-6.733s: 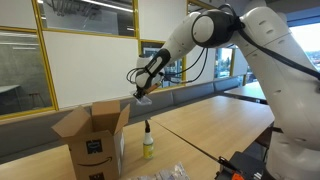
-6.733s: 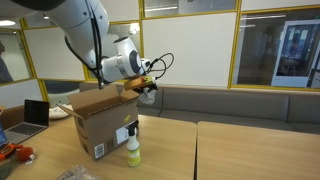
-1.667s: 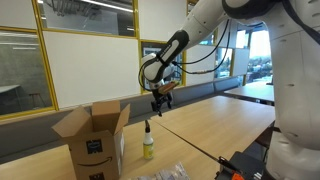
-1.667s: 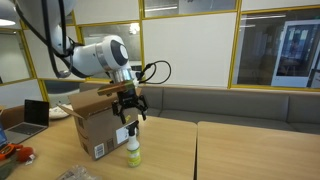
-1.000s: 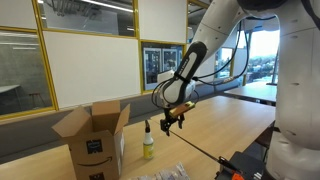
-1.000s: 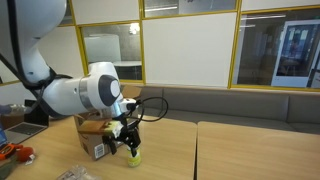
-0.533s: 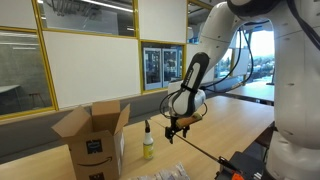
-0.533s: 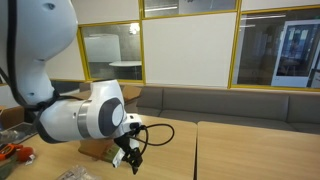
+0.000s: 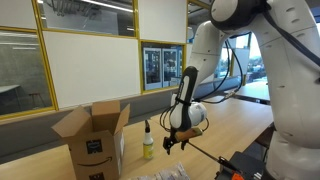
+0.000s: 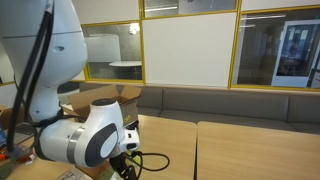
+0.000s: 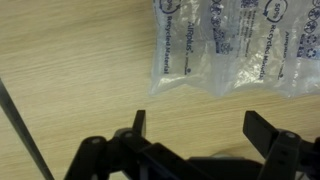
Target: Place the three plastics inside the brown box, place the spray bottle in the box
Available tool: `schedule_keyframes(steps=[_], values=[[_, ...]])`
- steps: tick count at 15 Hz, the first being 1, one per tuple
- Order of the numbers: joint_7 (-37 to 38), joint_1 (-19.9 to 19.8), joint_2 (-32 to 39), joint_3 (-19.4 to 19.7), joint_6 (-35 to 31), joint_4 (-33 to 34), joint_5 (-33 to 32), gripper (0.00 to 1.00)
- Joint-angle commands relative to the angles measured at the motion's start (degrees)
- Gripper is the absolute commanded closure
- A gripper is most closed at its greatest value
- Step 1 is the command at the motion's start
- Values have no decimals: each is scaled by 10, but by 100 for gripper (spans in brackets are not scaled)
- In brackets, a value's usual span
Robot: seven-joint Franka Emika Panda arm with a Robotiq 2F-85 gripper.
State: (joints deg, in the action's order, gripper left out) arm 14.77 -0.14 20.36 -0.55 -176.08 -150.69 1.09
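Clear plastics [image 11: 228,45], air-pillow packing with printed text, lie on the wooden table at the top right of the wrist view. My gripper [image 11: 200,126] is open just short of them, with bare table between its fingers [image 11: 138,122]. In an exterior view the gripper [image 9: 170,143] hangs low over the table, right of the spray bottle [image 9: 148,141] and above the plastics [image 9: 165,174]. The bottle is yellowish with a black nozzle and stands upright beside the open brown box [image 9: 94,136]. In the other view the arm hides the bottle and most of the brown box [image 10: 108,97].
A dark gap between the two tables shows at the left of the wrist view. A bench seat [image 10: 230,103] lines the glass wall behind the tables. Orange and black equipment [image 9: 243,165] sits at the table's near corner.
The arm has swung away from the box and down past the bottle toward the plastics on the table. The gripper has opened.
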Motion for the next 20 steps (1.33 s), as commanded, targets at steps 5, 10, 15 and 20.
schedule_keyframes(steps=[5, 10, 15, 20], values=[[-37, -52, 75, -85, -66, -2, 63, 0], [-44, -86, 116, -110, -76, 0, 59, 0], [-54, -128, 164, -142, -91, 11, 52, 0], [-64, -157, 197, -157, -97, 21, 44, 0]])
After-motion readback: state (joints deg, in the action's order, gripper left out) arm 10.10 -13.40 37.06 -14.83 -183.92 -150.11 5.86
